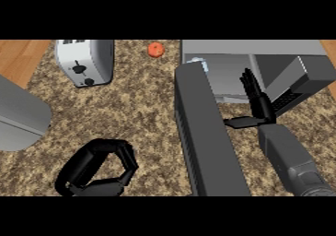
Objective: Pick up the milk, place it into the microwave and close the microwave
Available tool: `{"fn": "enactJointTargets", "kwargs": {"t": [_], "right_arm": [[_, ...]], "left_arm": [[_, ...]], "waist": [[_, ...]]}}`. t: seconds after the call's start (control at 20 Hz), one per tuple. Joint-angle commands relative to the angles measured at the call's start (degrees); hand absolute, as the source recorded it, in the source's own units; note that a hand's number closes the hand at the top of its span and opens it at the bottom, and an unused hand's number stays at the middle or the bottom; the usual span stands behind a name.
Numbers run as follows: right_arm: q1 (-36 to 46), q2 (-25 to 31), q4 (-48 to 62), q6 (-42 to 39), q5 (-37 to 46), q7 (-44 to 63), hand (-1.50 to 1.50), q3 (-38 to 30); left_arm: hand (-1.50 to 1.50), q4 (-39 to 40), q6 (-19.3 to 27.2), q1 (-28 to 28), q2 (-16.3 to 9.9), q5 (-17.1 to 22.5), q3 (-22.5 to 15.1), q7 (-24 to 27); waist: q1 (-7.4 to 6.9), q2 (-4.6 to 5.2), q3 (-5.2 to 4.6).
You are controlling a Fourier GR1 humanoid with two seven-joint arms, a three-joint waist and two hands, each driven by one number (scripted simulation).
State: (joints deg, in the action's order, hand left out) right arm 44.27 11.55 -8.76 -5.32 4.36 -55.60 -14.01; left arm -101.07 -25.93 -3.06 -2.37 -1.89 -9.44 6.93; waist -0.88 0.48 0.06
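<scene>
The microwave (292, 50) stands at the back right, and its dark door (207, 138) swings out toward me. Just inside the opening at its left, a small piece of the pale milk carton (199, 61) shows behind the door's far end; the rest is hidden. My right hand (258, 103) is open in front of the opening, to the right of the door. Its fingers are straight and point away from me, its thumb sticks out left toward the door, and it holds nothing. My left hand (99, 170) sits low at the near left, fingers curled, with nothing in it.
A silver toaster (85, 62) stands at the back left. A small orange object (155, 49) lies near the counter's back edge. A large grey rounded body (14, 115) fills the left edge. Speckled counter (136, 115) lies between toaster and door.
</scene>
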Motion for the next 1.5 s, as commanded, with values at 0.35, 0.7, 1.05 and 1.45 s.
{"fn": "enactJointTargets", "kwargs": {"t": [0.35,0.7,1.05,1.45], "right_arm": [[-9.1,2.7,-10.6,-7.3,-0.7,0.6,-1.50,2.4],[-21.9,3.2,-27.7,-9.1,-2.3,3.8,-1.50,5.3],[-31.8,7.0,-44.5,-12.8,-7.0,9.3,-1.50,4.5],[-37.6,9.9,-57.1,-22.0,-15.9,16.8,-1.50,2.8]], "left_arm": [[1.50,15.8,2.4,5.3,-0.5,-10.7,-8.8,5.4],[1.50,26.6,8.4,10.3,2.3,-12.7,-15.8,8.4],[1.50,36.0,15.4,17.4,2.4,-6.7,-28.4,9.8],[1.50,37.4,35.7,25.8,2.3,5.3,-43.7,5.0]], "waist": [[1.99,-0.72,-0.15],[3.23,-1.04,-0.23],[3.59,-0.73,-0.22],[6.22,-0.35,-0.29]]}}
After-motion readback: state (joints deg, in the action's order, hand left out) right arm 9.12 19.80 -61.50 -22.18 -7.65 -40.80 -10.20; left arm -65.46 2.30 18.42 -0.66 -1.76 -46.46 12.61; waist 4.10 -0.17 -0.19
